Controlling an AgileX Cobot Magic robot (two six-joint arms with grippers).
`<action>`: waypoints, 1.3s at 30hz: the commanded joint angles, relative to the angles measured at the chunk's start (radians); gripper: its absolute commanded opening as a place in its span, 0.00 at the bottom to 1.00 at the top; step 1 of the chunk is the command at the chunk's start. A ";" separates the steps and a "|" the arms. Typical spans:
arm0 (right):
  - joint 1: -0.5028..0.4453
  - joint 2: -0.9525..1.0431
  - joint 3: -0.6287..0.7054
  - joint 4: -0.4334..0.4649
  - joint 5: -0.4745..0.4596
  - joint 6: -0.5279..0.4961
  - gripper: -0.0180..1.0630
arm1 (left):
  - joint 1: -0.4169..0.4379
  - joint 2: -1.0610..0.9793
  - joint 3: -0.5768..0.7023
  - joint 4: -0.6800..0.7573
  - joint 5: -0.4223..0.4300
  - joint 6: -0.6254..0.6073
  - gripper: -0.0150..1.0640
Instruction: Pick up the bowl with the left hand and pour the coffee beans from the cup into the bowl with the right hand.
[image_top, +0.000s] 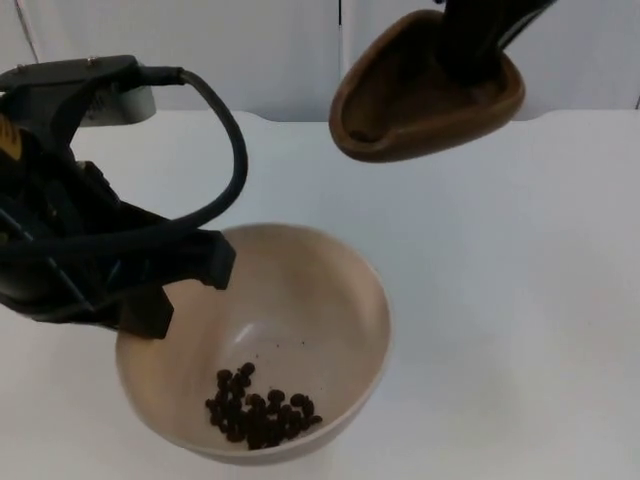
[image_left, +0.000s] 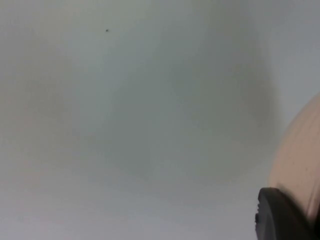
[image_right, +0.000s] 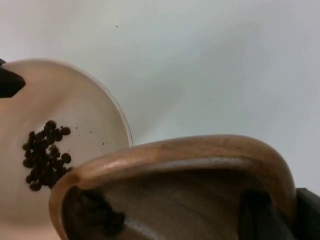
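A beige bowl (image_top: 300, 300) is held up over the table by its left rim, with my left gripper (image_top: 165, 290) shut on it. A pile of dark coffee beans (image_top: 258, 405) lies in the bowl's bottom, also seen as beans (image_right: 45, 155) in the bowl (image_right: 75, 110) from the right wrist. The bowl's outer wall (image_left: 300, 160) shows beside a black fingertip (image_left: 280, 215). My right gripper is shut on the rim of a brown wooden cup (image_top: 425, 95), held high and tilted behind the bowl. A few beans (image_right: 102, 215) remain inside the cup (image_right: 200, 160).
The white table (image_top: 520, 300) spreads out right of the bowl. A grey partition wall (image_top: 250, 50) stands behind it. The left arm's body (image_top: 70, 230) hangs over the table's left side.
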 joint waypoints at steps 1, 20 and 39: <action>-0.016 -0.008 -0.002 -0.003 -0.011 -0.014 0.02 | -0.004 -0.008 0.004 0.007 -0.031 -0.005 0.01; -0.312 -0.008 0.301 0.029 -0.293 0.060 0.02 | 0.029 0.277 -0.162 0.029 -0.111 -0.005 0.01; -0.337 0.230 0.407 0.054 -0.549 0.199 0.02 | 0.230 0.470 -0.183 -0.057 -0.205 0.141 0.01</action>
